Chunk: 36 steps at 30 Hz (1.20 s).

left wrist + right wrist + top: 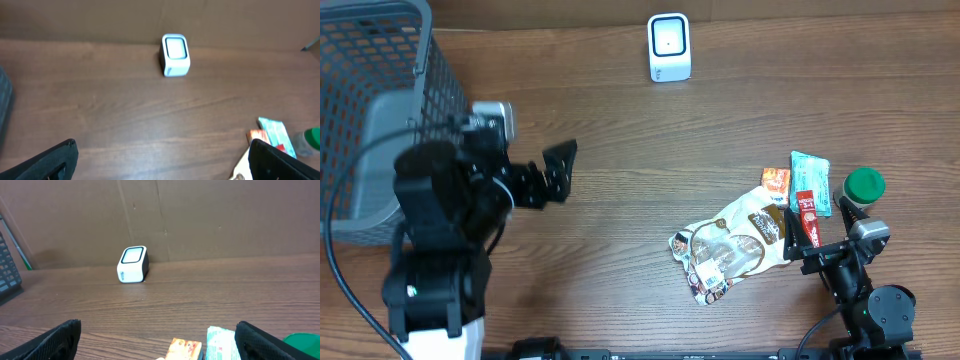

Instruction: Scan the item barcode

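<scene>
Basket: grey wire basket (370, 100) at the far-left edge of the wooden table (620, 270); the left arm's body overlaps its near side in the overhead view.
Left gripper: left gripper (563, 170) is just right of the basket, over bare wood. Its jaws are spread wide with nothing between them. In its wrist view the dark fingers (50, 162) sit at the bottom corners.
Scanner: white scanner (669, 47) stands upright at the far edge, about mid-table, well apart from both grippers and from every item.
Snack bag: clear-and-cream snack bag (730, 245) lies flat, right of centre on the near side. Nothing grips it.
Orange packet: orange packet (776, 181) lies just beyond the bag's far-right corner.
Teal packet: teal packet (810, 175) lies beside the orange one.
Red packet: red packet (806, 212) lies at the teal packet's near end; whether they overlap, cannot tell.
Bottle: green-capped bottle (865, 185) is the rightmost item.
Right gripper: right gripper (817, 235) is at the near side of the item cluster, with its jaws wide apart and empty.
</scene>
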{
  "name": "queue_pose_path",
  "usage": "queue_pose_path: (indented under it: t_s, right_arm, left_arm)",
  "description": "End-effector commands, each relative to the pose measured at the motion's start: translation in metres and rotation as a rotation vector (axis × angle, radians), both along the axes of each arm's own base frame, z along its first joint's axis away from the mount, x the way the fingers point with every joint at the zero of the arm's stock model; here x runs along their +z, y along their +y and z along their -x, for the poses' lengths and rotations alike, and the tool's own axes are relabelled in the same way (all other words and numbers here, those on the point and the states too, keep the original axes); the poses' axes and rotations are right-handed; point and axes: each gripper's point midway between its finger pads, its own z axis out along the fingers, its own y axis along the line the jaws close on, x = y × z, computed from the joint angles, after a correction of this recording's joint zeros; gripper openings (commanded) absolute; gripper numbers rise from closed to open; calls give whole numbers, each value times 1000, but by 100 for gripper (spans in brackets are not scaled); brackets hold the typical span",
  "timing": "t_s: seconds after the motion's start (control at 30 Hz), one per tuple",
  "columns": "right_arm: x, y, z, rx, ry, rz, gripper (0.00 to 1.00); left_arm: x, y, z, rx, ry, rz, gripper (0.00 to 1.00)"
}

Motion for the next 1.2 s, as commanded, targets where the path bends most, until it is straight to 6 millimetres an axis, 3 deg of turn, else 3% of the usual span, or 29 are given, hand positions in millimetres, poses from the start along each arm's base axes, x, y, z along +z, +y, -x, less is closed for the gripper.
queue_pose_path:
  t_s: [0.0,0.2,0.33,0.47,0.83,0.97,1.17]
  right_arm:
    - [-4,-2,-1,-9,3,5,100]
    - [-3,-2,-1,-9,2,5,100]
    - [-4,-2,-1,-9,3,5,100]
    - [-4,-2,-1,-9,3,5,100]
    - [-4,-2,-1,-9,3,5,100]
    - [-3,-2,-1,-9,2,5,100]
    - [-4,-2,-1,-9,3,5,100]
  left_arm:
    - [-29,-3,18,-2,38,8,100]
    - [-65,-4,44,-1,44,8,100]
    - [-77,-5,55,-1,-14,-1,100]
    - [-73,-4,55,3,-162,-14,100]
    - [-35,11,61,113,-623,-69,100]
    - [-36,18,64,165,-700,-86,100]
    - [-53,15,66,119,-766,-265,99]
